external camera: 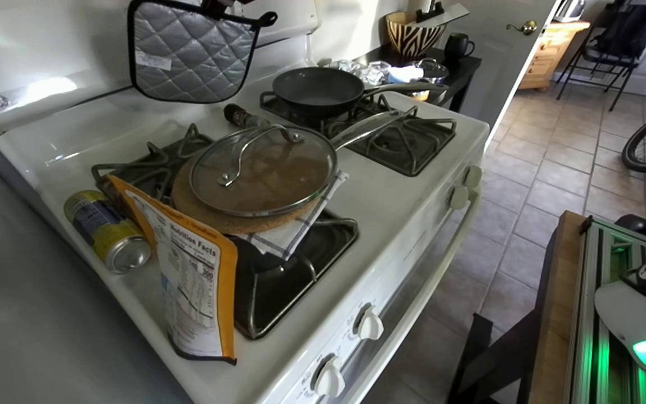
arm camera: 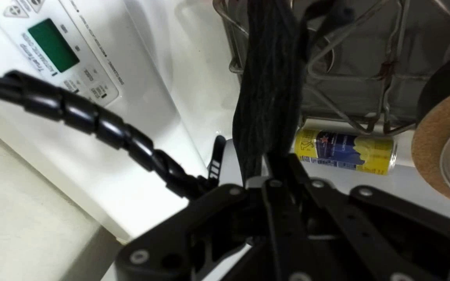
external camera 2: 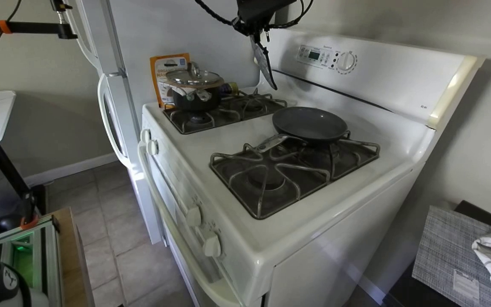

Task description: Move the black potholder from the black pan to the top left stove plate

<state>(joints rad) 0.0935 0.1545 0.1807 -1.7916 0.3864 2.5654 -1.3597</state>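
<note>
The potholder [external camera: 191, 53] is quilted silver on one face with a black rim. In the wrist view its black face [arm camera: 268, 89] shows. It hangs in the air, seen edge-on in an exterior view [external camera 2: 264, 64]. My gripper [arm camera: 274, 160] is shut on its upper edge; the gripper [external camera 2: 256, 34] is partly cut off in an exterior view. The potholder hangs in front of the stove's back panel, above the rear left area. The rear left stove plate's grate [external camera 2: 256, 102] also shows in the wrist view [arm camera: 385, 78]. The black pan [external camera: 318, 92] [external camera 2: 309, 123] sits on the rear right plate.
A glass lid [external camera: 264, 168] lies on a cork trivet [external camera: 188, 205] over a checked cloth [external camera: 292, 235] and black pot [external camera 2: 196, 100]. A yellow can [external camera: 90, 221] [arm camera: 346, 152] lies and an upright orange pouch [external camera: 199, 292] stands left. A small bottle [external camera: 244, 116] lies behind. A cable [arm camera: 108, 128] runs beside the gripper.
</note>
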